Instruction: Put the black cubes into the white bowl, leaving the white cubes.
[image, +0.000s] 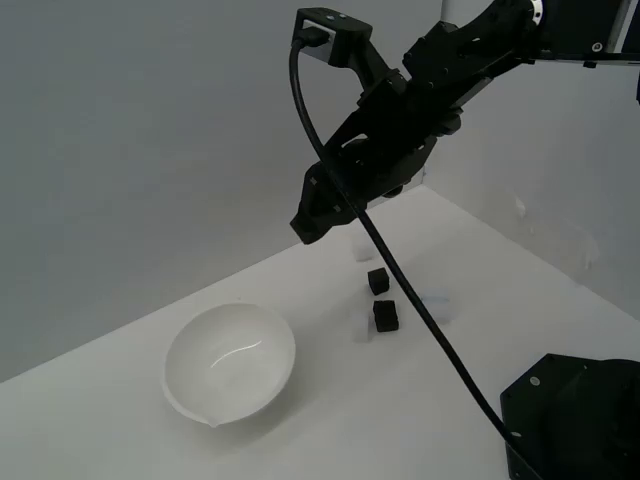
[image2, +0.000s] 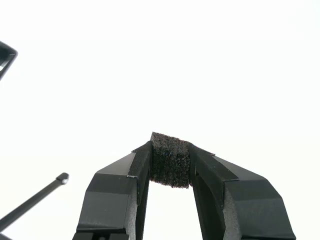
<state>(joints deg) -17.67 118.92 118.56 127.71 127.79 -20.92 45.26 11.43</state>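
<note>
My jaws are squeezed shut on one black cube (image2: 170, 160), and in the wrist view I can see it pinched tight between my two black fingers (image2: 117, 187). My gripper (image: 312, 222) hangs high in the air above the white counter (image: 520, 330), up and to the exterior view's right of the white bowl (image: 230, 362). I am not over the bowl; there is a gap between us. The bowl sits on the counter toward the exterior view's left and near side, and its hollow looks shiny with nothing dark in it. Two more black cubes are on the counter to the exterior view's right of the bowl. One of them (image: 377, 281) lies a bit farther back, and the other (image: 385, 316) lies just in front of it, close but not touching. A white cube (image: 360, 251) sits just behind the far black one, and another pale cube (image: 362, 329) seems to sit right beside the near black one, but both are hard to make out against the white counter. A black cable (image: 400, 290) runs down from my arm and crosses in front of the cubes.
</note>
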